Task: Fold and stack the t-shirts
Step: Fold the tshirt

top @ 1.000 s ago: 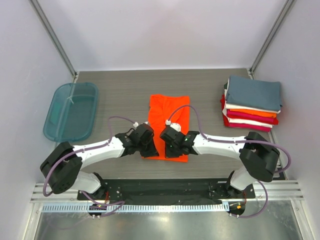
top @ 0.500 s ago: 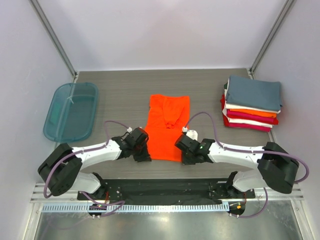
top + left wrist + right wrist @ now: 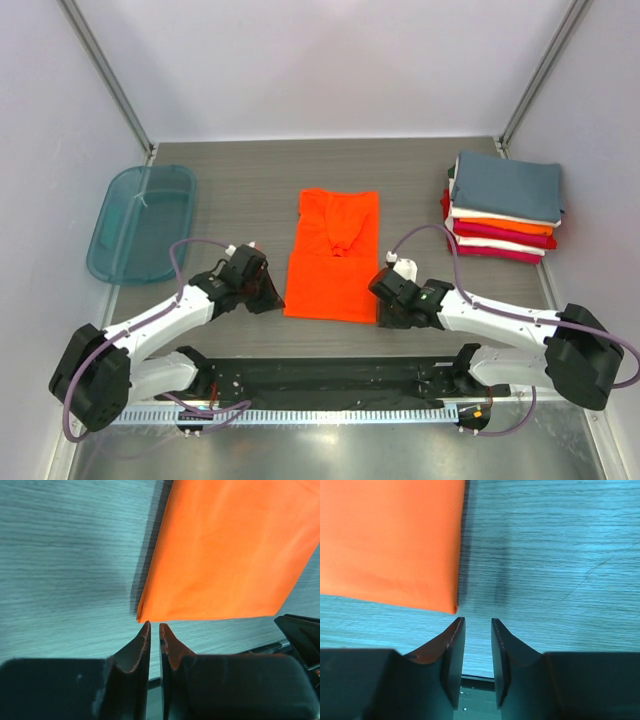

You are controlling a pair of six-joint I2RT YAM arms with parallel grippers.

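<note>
The bright orange t-shirt (image 3: pixel 333 265) lies flat on the table as a long folded rectangle, with a small bunched fold near its far end. My left gripper (image 3: pixel 270 299) sits just off its near left corner; in the left wrist view (image 3: pixel 154 625) the jaws are parted by a narrow gap and hold nothing, with the shirt corner (image 3: pixel 230 550) just beyond the tips. My right gripper (image 3: pixel 386 312) sits off the near right corner, open and empty (image 3: pixel 478 621), beside the shirt (image 3: pixel 390 535). The folded stack of t-shirts (image 3: pixel 505 205), slate blue-grey on top, stands at the right.
A translucent teal plastic tub (image 3: pixel 142 222) stands at the left of the table. White walls with metal posts close in the back and sides. The black arm-base rail (image 3: pixel 330 380) runs along the near edge.
Both grippers moved outward, left to the left and right to the right. The shirt still lies as it did.
</note>
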